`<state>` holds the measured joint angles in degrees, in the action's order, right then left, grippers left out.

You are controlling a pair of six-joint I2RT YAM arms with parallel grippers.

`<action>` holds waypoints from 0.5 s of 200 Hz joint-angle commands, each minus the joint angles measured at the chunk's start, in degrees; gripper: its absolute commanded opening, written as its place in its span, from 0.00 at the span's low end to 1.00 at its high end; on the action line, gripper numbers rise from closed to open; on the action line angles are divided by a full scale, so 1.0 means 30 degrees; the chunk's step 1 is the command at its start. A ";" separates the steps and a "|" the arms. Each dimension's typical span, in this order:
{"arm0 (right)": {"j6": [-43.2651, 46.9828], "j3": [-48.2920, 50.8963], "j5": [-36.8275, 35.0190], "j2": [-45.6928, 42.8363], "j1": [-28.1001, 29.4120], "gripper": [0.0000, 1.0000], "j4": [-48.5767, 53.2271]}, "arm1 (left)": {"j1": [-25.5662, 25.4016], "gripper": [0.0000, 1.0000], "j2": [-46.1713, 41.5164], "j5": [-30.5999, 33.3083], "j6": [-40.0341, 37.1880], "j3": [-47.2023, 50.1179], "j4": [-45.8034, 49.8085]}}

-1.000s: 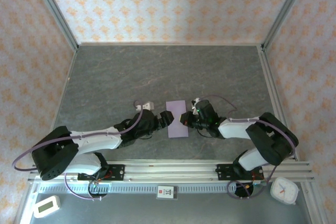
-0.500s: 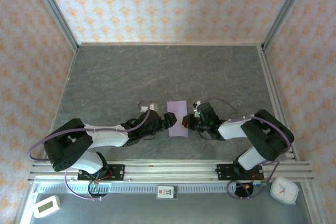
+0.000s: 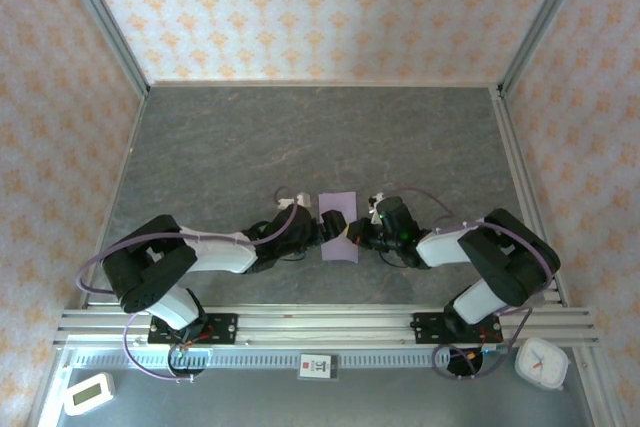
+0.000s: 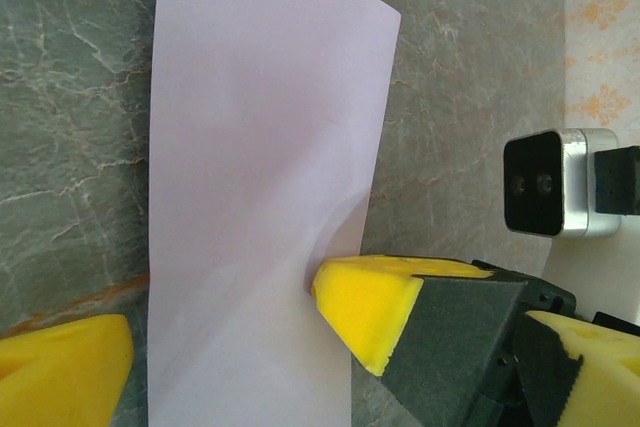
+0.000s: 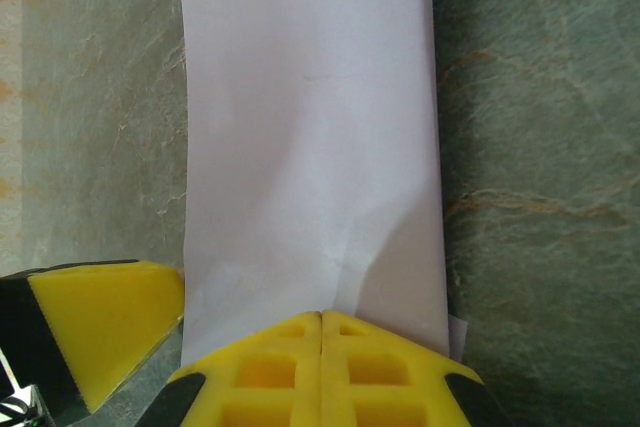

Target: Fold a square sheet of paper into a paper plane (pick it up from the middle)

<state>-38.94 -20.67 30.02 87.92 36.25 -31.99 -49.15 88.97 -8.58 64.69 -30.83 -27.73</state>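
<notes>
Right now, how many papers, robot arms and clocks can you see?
paper: 1
arms: 2 (left arm, right arm)
clock: 1
Total: 4

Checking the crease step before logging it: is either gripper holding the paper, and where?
Nothing looks held. The shut right gripper presses its tips on the paper at its edge; the open left gripper straddles it.
</notes>
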 commanded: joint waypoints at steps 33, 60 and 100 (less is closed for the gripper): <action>0.0293 0.0088 0.0046 0.0305 -0.0071 0.00 0.0840 | -0.0138 0.99 0.0461 -0.0059 0.0319 -0.0604 0.0076; 0.0286 0.0150 0.0013 0.0283 -0.0072 0.00 0.0854 | -0.0142 0.99 0.0632 0.0217 0.0641 -0.0884 0.1070; 0.0265 0.0370 -0.0015 0.0121 -0.0072 0.00 0.0818 | -0.0617 0.99 0.1223 0.0908 0.0008 -0.2581 0.4023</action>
<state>-38.94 -20.67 30.04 87.92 36.25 -31.97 -49.52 90.63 -7.86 65.54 -34.61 -22.79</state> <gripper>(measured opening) 0.045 0.991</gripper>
